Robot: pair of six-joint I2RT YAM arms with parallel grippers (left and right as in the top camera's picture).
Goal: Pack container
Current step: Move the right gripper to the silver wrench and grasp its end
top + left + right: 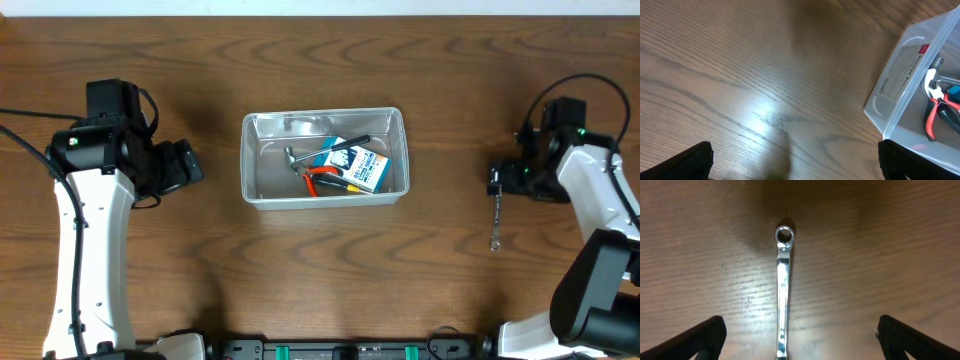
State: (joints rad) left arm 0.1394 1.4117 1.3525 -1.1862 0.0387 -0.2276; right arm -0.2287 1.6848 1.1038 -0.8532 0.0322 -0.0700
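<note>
container [247,160]: clear glossy plastic | wrench [783,295]: polished shiny metal | table [320,290]: grained wood, slight sheen

Your overhead view is evenly lit and sharp across the dark brown wooden table [320,270]. In your left wrist view, a bright glare patch sits on the wood grain, and the clear plastic rectangular container [900,85] looks slightly soft. In your right wrist view, the slim shiny metal wrench [783,295] glints, and shadow darkens the top edge.
</note>
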